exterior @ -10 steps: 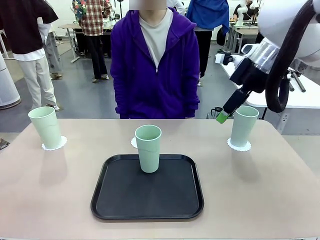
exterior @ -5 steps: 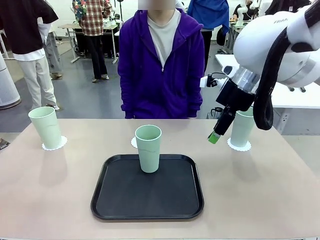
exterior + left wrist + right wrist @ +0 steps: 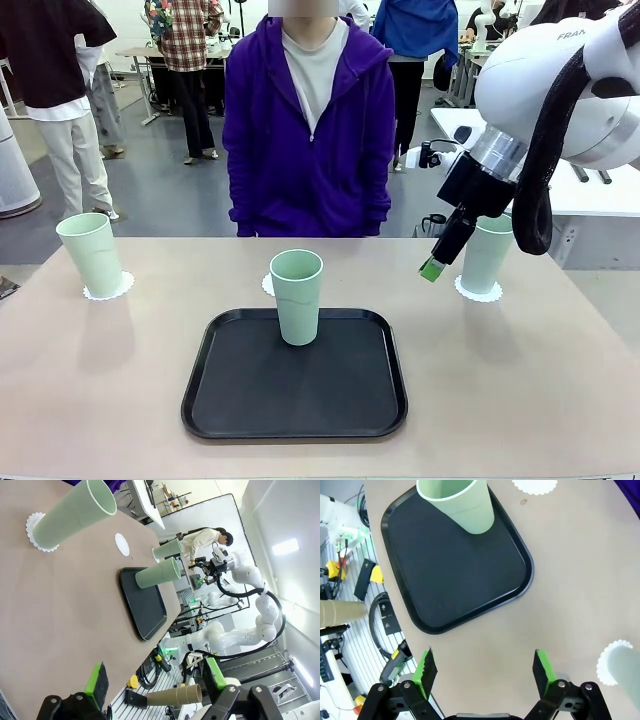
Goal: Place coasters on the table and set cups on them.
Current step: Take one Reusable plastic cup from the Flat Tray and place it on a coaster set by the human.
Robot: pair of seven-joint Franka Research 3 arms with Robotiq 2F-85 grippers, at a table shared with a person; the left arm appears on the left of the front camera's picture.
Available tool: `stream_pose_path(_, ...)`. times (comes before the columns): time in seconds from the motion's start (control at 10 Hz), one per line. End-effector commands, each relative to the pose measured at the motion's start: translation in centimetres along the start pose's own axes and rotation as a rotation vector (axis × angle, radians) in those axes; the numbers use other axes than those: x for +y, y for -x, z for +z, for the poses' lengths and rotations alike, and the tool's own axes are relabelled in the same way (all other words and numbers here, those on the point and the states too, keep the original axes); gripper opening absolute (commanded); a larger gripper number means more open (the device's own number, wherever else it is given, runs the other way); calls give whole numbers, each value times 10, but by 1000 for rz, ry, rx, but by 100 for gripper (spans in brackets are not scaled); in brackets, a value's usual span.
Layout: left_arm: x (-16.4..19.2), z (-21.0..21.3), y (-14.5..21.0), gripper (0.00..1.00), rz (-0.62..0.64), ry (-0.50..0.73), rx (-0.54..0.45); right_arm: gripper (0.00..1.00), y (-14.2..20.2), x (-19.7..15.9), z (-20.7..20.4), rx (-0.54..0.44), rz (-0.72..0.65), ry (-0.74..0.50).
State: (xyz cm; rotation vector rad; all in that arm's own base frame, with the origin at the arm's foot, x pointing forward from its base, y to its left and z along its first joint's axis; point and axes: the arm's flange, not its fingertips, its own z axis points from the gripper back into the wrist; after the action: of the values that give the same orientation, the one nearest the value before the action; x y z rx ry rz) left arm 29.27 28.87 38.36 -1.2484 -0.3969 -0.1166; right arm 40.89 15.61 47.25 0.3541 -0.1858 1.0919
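Observation:
Three pale green cups stand on the beige table [image 3: 100, 400]. The left cup [image 3: 91, 254] is on a lacy white coaster [image 3: 110, 289], and the right cup [image 3: 487, 252] is on another coaster [image 3: 478, 292]. The middle cup [image 3: 297, 297] stands on the black tray [image 3: 295, 390]. A bare coaster [image 3: 266, 285] lies just behind that tray. My right gripper [image 3: 432, 268] hangs open and empty above the table, left of the right cup. In the right wrist view, the right gripper [image 3: 484, 672] looks down on the tray [image 3: 465, 570] and its cup [image 3: 457, 502]. My left gripper [image 3: 155, 677] is open and empty, off the table's left end.
A person in a purple hoodie stands at the far edge, hands out of sight. The table in front of the tray and on both sides of it is bare. A white table stands behind the right cup. Other people stand far back.
My right gripper has drawn away from the right cup, moving left and lower over the table. The cups and coasters have not moved. The person has shifted slightly.

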Motion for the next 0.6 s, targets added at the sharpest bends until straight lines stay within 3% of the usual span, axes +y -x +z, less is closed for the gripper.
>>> stream_pose_path(0.0, -2, 1, 1, 100, -4, 1, -7, 100, -1, 2, 2, 4, -2, -7)
stream_pose_path(0.1, -2, 1, 1, 100, -4, 1, -7, 100, 0, 0, 0, 0, 0, 0)
stream_pose_path(0.3, -2, 1, 1, 100, -4, 1, -7, 100, 14, -19, -18, -347, 82, -87)
stream_pose_path(0.5, -2, 1, 1, 100, -4, 1, -7, 100, 27, -31, -40, -620, 155, -176)
